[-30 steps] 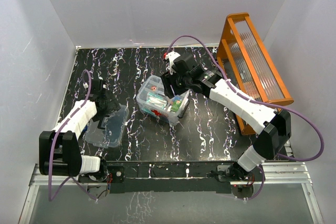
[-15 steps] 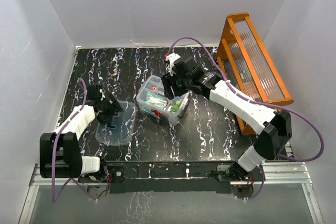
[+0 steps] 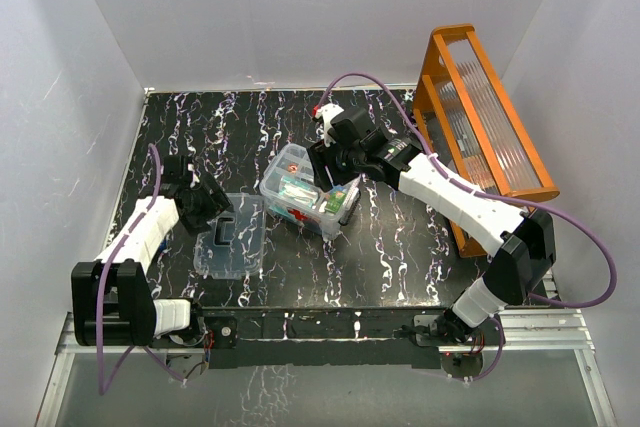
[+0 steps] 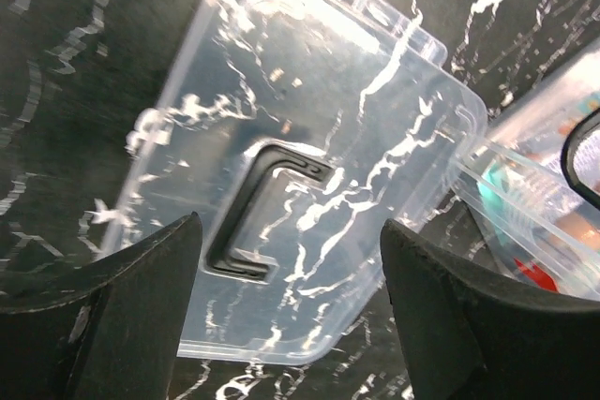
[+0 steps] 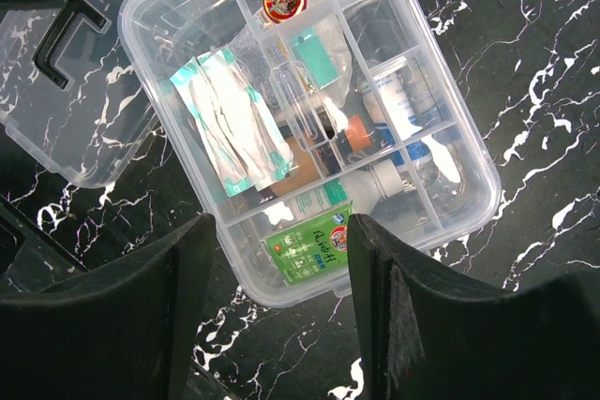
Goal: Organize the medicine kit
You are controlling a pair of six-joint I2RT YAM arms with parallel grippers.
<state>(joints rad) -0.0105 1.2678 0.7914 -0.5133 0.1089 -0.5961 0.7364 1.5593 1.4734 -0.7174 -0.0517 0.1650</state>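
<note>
Now: lid [image 3: 232, 237] lies flat on bench [image 3: 400, 237] just left of box [image 5: 309, 128], black handle [image 4: 258, 208] up. Left claw [image 4: 291, 231] released, raised clear of the handle; right claw [image 5: 279, 227] released above box. Best to pinch the handle squarely and lift level.

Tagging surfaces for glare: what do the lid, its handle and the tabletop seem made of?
The tabletop: black with white marble-like veining and a faint sheen; stone or printed sheet, cannot tell. The lid: clear glossy plastic, apparently; the veining shows through it and glare streaks it. The handle: black, matte, likely plastic.
</note>
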